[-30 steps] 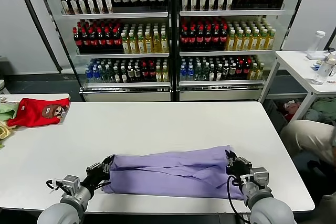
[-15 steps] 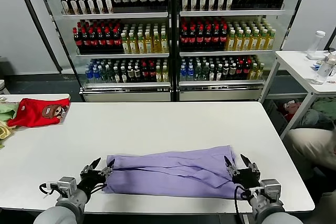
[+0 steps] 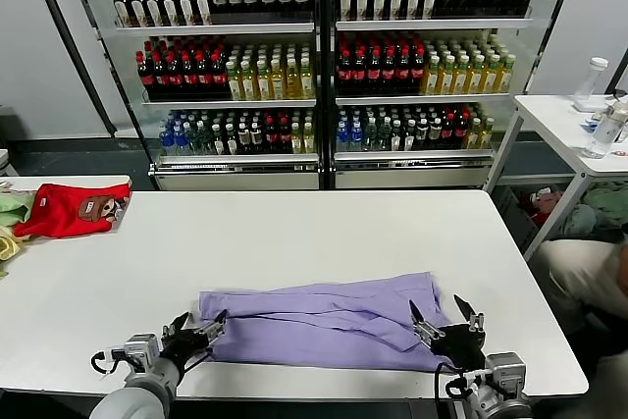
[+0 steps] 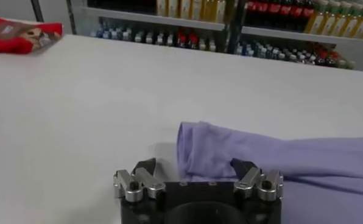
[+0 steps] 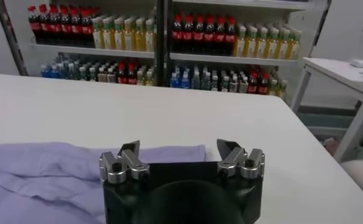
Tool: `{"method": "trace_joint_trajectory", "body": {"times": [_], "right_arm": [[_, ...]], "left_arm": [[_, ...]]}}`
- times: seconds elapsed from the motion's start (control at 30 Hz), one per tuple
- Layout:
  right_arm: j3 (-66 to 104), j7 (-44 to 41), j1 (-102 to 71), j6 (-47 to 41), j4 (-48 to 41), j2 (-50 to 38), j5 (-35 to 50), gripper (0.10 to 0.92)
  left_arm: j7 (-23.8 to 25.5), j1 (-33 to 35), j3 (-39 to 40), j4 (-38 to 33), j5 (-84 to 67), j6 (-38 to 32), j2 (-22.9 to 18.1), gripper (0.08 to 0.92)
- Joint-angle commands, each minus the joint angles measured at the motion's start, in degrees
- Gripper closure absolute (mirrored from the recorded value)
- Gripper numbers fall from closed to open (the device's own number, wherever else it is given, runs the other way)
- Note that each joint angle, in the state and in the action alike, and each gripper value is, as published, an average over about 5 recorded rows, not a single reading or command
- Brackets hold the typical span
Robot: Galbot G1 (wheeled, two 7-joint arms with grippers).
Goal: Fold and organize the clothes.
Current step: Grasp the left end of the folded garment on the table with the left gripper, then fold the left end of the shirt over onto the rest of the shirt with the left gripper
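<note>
- Standing at the near edge of the white table, both grippers are empty: left gripper has its jaws spread wide just off the near-left end of the cloth; right gripper is equally wide at the near-right end.
- Neither grips fabric; in the wrist views the fingers frame the cloth edge with nothing pinched.
- Lavender T-shirt lies flat near the front, folded lengthwise into a long band running left to right, plain side up, some creases.
- Judgement: lengthwise fold looks done. Left to do: crosswise folds into a compact stack, then tidying.
- Far left: red garment rests on a separate table, well apart.
- Beyond: drinks shelves.
</note>
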Motion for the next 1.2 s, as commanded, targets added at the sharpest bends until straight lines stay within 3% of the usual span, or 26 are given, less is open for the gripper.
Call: {"method": "trace_joint_trajectory", "body": {"times": [0.03,0.63,0.8,0.97,1.2], "right_arm": [[-0.97,-0.07,-1.06,0.48,0.77,0.52,-2.21,0.202],[-2.14,0.03,-0.85,0.66,-0.27,1.81,-3.2,0.203],[-2.08,0.04,-0.91,0.72,-0.32,2.19,-3.56,0.203],[-1.59,0.06,-0.78,0.73,-0.02,2.16,-3.65,0.203],[-0.78,0.07,0.74,0.73,-0.25,2.16,-3.37,0.203]], "left_arm": [[-2.32,-0.28,1.03,0.72,-1.3,0.98,-1.5,0.197],[-1.74,-0.26,2.22,0.02,0.22,0.35,-1.29,0.7],[-1.78,0.14,0.5,-3.39,5.43,0.56,-1.21,0.843],[-1.64,1.75,-7.15,-8.18,10.37,1.84,0.77,0.896],[1.36,3.95,-28.66,-5.01,7.03,2.33,6.93,0.896]]}}
